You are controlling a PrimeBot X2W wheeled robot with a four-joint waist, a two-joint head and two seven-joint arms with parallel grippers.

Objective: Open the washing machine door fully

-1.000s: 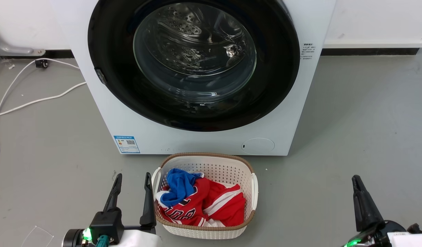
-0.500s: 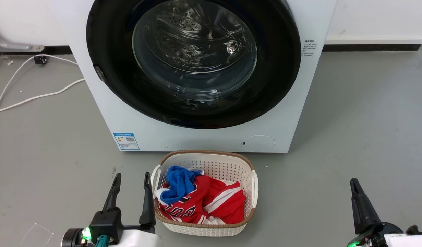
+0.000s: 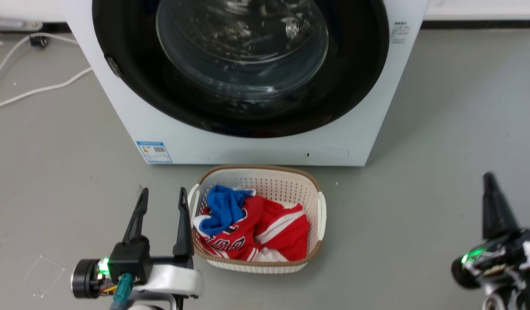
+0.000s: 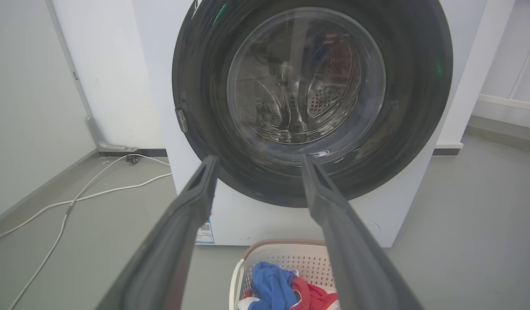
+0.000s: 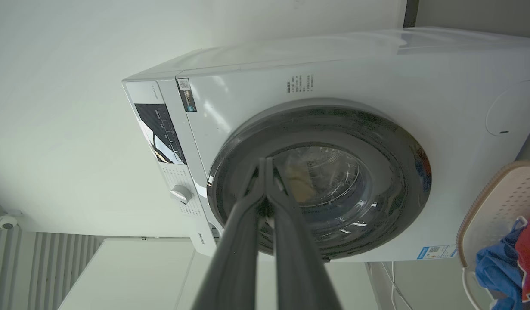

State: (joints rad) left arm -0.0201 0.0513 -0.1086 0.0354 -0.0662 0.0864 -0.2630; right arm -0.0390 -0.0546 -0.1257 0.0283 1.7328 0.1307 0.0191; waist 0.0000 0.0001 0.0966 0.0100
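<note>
1. Since the earlier frames the whole head view is shifted, so a camera move is inferred rather than a move of the washing machine (image 3: 247, 148). The right gripper (image 3: 489, 181) is now seen higher, further right and blurred.
2. The washing machine door (image 3: 243, 64) is found flush against the machine's front and is touched by neither gripper, so the task is judged barely begun.
3. The left gripper (image 3: 163, 193) is held wide apart and empty beside the laundry basket (image 3: 256, 170). The right gripper's fingers are pressed together on nothing.
4. The latch tab (image 4: 181, 120) on the door's rim is shown plainly by the left wrist view. The control panel (image 5: 159, 129), above the head view's frame, is added by the right wrist view.
</note>
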